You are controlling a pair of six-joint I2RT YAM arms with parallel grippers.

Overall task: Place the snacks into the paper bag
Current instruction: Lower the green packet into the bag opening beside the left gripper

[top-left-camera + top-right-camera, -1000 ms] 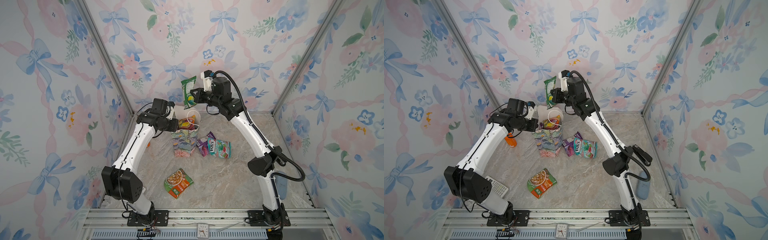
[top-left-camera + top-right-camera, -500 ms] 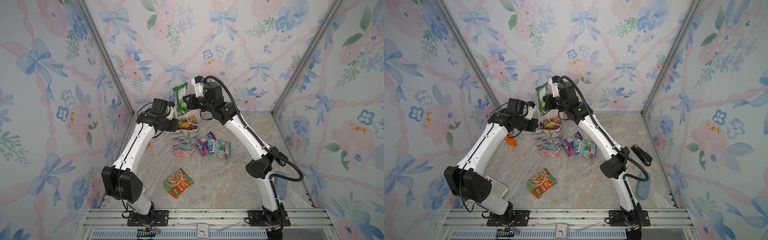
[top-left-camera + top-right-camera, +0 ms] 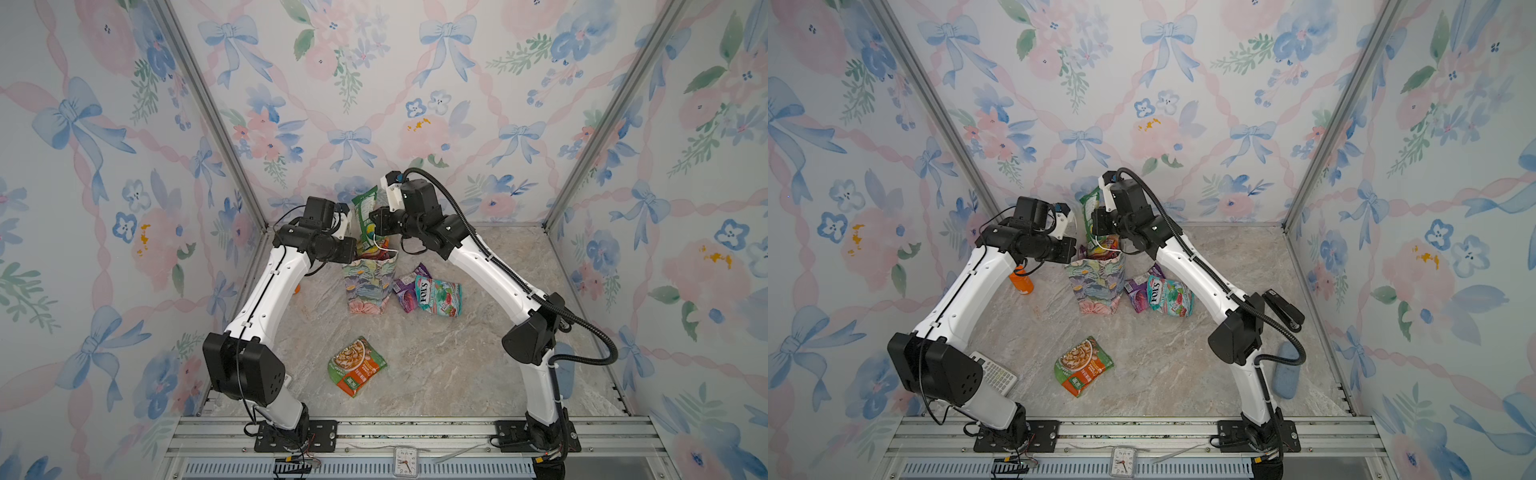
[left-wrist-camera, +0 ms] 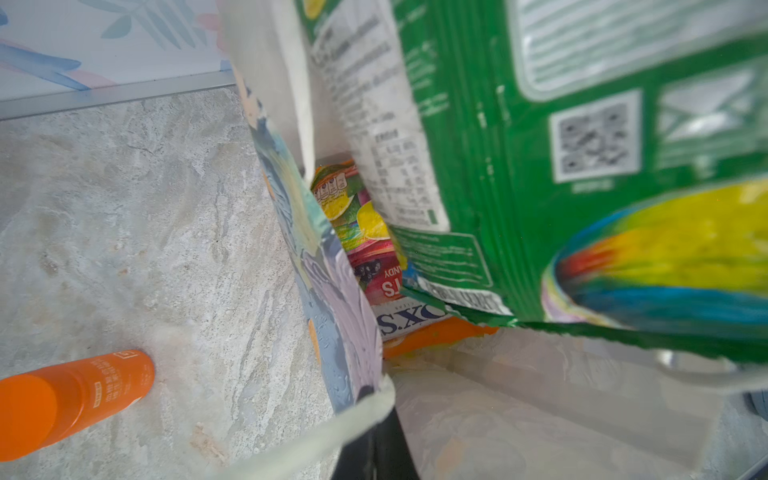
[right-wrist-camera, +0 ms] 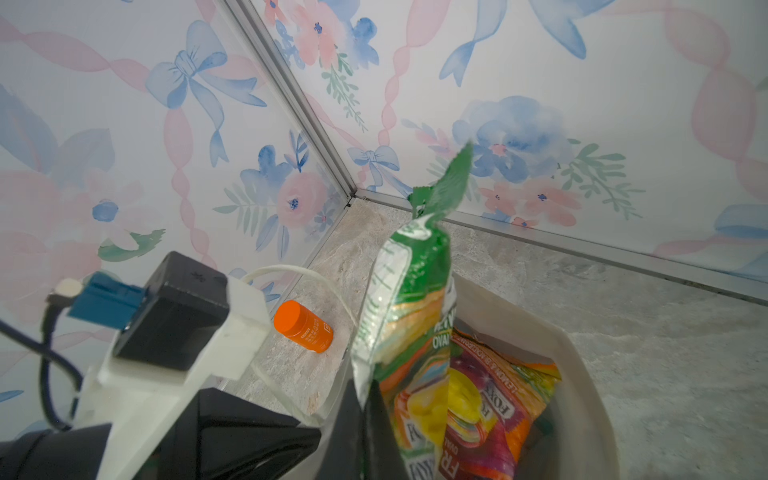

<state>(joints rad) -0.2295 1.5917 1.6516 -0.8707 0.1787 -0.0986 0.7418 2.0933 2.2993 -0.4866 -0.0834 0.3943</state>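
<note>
Item: green packet, upright at the centre of both top views, its lower end dipped into the mouth of the paper bag. It is pinched at one edge by the right gripper, jaws closed tight on the film. Bag rim, left side: clamped by the left gripper, jaws closed on the paper, keeping the mouth spread. Already inside: yellow, red and orange packets, standing high against the white lining. Left on the table: purple packet and teal packet, touching, just right of the bag; noodle packet, lower centre. Hazards, as judged: the bag looks well filled, so the green packet may perch on the others once released and tip out over the rim. The white cord handle arches beside the mouth and could snag it. A tug from the left gripper could tear or topple the light bag. Orange bottle, left of the bag: not for packing.
</note>
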